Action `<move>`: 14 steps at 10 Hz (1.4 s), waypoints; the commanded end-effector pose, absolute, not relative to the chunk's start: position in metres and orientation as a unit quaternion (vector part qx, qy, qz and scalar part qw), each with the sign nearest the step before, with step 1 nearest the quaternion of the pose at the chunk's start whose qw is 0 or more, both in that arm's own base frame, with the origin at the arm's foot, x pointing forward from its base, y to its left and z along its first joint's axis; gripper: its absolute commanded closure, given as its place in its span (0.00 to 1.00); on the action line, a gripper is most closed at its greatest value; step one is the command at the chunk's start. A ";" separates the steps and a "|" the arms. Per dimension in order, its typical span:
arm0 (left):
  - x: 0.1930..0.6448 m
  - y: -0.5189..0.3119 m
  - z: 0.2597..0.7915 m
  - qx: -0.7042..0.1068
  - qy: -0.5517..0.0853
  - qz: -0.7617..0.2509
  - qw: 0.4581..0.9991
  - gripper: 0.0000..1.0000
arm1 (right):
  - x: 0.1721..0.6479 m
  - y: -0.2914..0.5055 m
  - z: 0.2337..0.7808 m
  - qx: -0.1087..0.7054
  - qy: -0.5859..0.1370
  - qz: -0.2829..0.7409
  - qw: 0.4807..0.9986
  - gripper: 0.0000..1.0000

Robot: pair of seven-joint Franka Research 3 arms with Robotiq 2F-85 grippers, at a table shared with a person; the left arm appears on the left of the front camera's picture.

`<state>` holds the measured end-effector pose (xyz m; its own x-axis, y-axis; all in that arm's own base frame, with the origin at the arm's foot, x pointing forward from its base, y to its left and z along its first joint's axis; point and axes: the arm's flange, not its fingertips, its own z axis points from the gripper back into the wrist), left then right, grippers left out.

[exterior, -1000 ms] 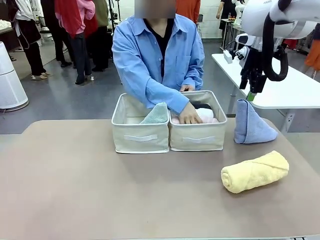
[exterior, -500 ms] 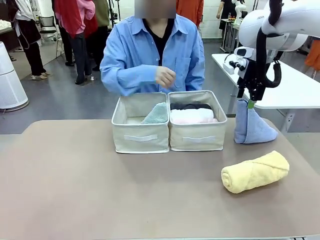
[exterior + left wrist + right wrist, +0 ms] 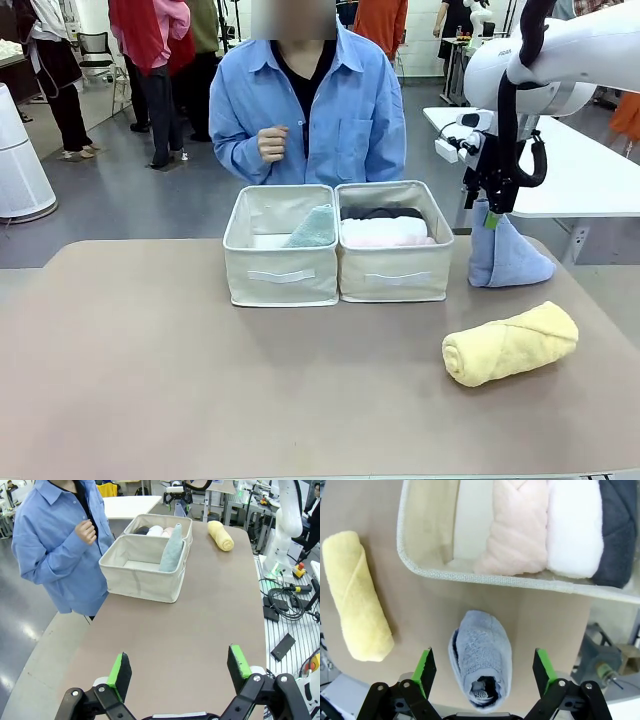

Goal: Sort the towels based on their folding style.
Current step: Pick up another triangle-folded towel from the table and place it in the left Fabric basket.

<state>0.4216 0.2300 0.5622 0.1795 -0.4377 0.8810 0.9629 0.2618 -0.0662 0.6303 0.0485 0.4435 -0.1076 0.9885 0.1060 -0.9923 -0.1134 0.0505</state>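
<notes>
A lavender-blue cone towel [image 3: 506, 256] stands upright on the table right of the bins. My right gripper [image 3: 490, 214] is down at its tip. In the right wrist view the fingers [image 3: 426, 666] stand wide on both sides of the cone [image 3: 481, 652], not touching it, so the right gripper [image 3: 484, 666] is open. A yellow roll [image 3: 510, 343] lies nearer the front edge. The left bin [image 3: 280, 272] holds a pale green cone [image 3: 312, 228]. The right bin [image 3: 395, 272] holds pink [image 3: 517, 525], white [image 3: 572, 527] and dark grey [image 3: 620, 530] rolls. My left gripper [image 3: 179, 666] hangs open over bare table.
A person in a blue shirt [image 3: 310, 110] stands behind the bins with one hand [image 3: 270, 143] raised to the chest. A white table [image 3: 590, 180] stands at the back right. Brown tabletop [image 3: 200, 380] stretches in front of the bins.
My right gripper has come down onto the top of the lavender-blue cone. The person's hand has left the right bin and risen to the chest.
</notes>
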 end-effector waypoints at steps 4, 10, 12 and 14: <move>0.420 0.230 0.564 -0.338 -0.397 -0.505 0.688 0.00 | 0.636 0.046 0.450 0.038 0.030 0.743 0.667 0.65; 0.420 0.230 0.564 -0.338 -0.397 -0.505 0.688 0.00 | 0.631 0.042 0.452 0.040 0.027 0.743 0.667 1.00; 0.420 0.230 0.564 -0.338 -0.397 -0.505 0.688 0.00 | 0.605 0.053 0.489 0.025 0.020 0.736 0.676 1.00; 0.420 0.230 0.564 -0.338 -0.397 -0.505 0.688 0.00 | 0.568 0.070 0.550 0.018 0.005 0.725 0.688 1.00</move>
